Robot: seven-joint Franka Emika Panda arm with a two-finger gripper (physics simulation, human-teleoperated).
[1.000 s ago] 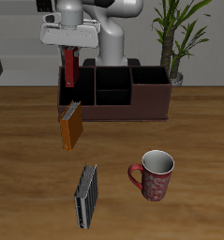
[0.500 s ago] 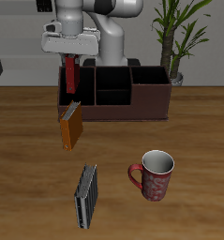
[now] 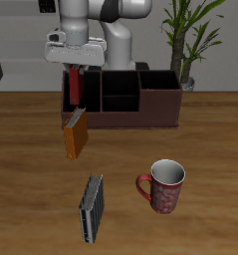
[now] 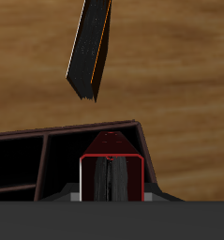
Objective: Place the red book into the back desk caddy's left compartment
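over the last second the gripper (image 3: 77, 68) has come down with the red book (image 3: 76, 88) pinched upright between its fingers, and the book's lower end has sunk below the rim of the back desk caddy (image 3: 140, 105); a second ago it was only a little higher. that suggests the insertion is well under way, with only the last bit of lowering and the release left.

nearest the table's front edge, well apart from the caddy, lie the grey-black striped book (image 3: 91, 208) and a red mug (image 3: 163, 186). closer to the caddy, the orange-brown book (image 3: 75, 132) stands just in front of its front wall.

the red book sits directly under the gripper, clamped at its top, and its lower part is inside the left compartment (image 3: 79, 100) at the caddy's end. in the wrist view the red book (image 4: 111, 173) stands end-on within the dark walls of that slot, with the orange-brown book (image 4: 91, 49) on the wood beyond the caddy's wall.
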